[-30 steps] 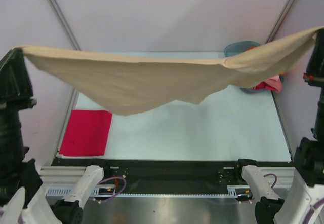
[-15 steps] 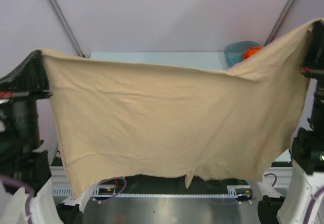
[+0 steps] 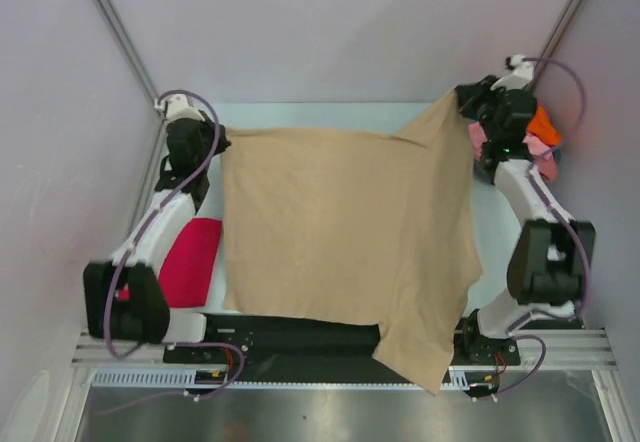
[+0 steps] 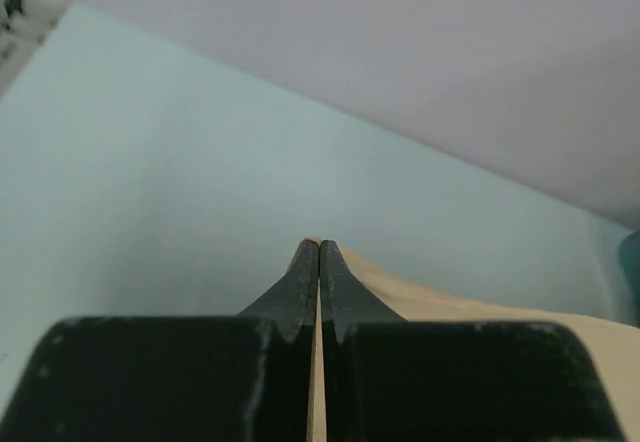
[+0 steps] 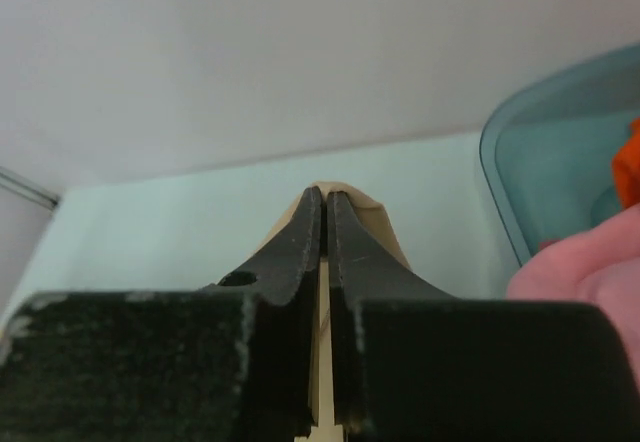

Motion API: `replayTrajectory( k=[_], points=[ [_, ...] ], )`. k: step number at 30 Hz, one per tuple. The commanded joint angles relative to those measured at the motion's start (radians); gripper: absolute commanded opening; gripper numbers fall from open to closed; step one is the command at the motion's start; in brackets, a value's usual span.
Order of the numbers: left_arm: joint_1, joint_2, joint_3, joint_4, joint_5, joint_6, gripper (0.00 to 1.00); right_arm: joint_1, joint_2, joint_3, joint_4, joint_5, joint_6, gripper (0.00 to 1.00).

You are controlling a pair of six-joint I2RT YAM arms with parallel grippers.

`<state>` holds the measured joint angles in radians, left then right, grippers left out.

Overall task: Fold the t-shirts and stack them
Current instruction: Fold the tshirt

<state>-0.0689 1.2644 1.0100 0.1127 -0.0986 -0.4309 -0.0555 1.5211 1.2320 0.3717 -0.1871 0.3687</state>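
- Top view: the tan t-shirt lies spread over the desk, and its near right part hangs past the near edge. The left tool pinches the far left corner and the right tool the far right one. A folded magenta-red t-shirt sits beside its left edge. We judge this to be the laying-out step. We should keep both corners level and taut, and draw the cloth farther back so the overhang comes onto the desk before we let go.
- Left wrist: the jaws are pressed together on a thin tan edge. We should bring that corner low to the desk before releasing.
- Right wrist: the jaws are likewise clamped on tan cloth. The teal basin, holding a pink t-shirt, is just beside them, and we should steer clear of it.
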Motion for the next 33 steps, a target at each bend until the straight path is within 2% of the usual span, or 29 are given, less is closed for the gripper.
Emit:
replayTrajectory(
  k=[1, 2, 3, 5, 7, 8, 10, 16, 21, 28, 33],
  points=[
    [0.023, 0.235, 0.018, 0.273, 0.009, -0.055, 0.0, 0.025, 0.147, 0.058, 0.286, -0.075, -0.057, 0.0],
    [0.023, 0.318, 0.072, 0.297, 0.02, -0.057, 0.0, 0.029, 0.268, 0.09, 0.315, -0.086, -0.065, 0.0],
    [0.024, 0.451, 0.111, 0.315, 0.031, -0.06, 0.0, 0.031, 0.325, 0.125, 0.317, -0.103, -0.076, 0.0],
    [0.038, 0.593, 0.257, 0.338, 0.115, -0.049, 0.0, 0.036, 0.464, 0.228, 0.323, -0.146, -0.067, 0.0],
    [0.047, 0.755, 0.367, 0.273, 0.117, -0.054, 0.0, 0.04, 0.533, 0.309, 0.312, -0.155, -0.065, 0.0],
    [0.052, 0.789, 0.447, 0.26, 0.135, -0.066, 0.0, 0.043, 0.574, 0.331, 0.285, -0.158, -0.07, 0.0],
    [0.066, 0.855, 0.495, 0.277, 0.168, -0.083, 0.0, 0.045, 0.603, 0.368, 0.26, -0.164, -0.082, 0.0],
    [0.1, 0.853, 0.452, 0.292, 0.14, -0.111, 0.0, 0.043, 0.633, 0.365, 0.213, -0.179, -0.074, 0.0],
    [0.118, 0.869, 0.466, 0.274, 0.209, -0.117, 0.0, 0.045, 0.614, 0.356, 0.132, -0.161, -0.063, 0.0],
    [0.126, 0.886, 0.521, 0.168, 0.313, -0.155, 0.0, 0.036, 0.467, 0.267, -0.054, -0.071, -0.05, 0.0],
    [0.126, 0.88, 0.527, 0.096, 0.361, -0.177, 0.0, 0.01, 0.372, 0.166, -0.068, -0.081, 0.004, 0.0]
  ],
)
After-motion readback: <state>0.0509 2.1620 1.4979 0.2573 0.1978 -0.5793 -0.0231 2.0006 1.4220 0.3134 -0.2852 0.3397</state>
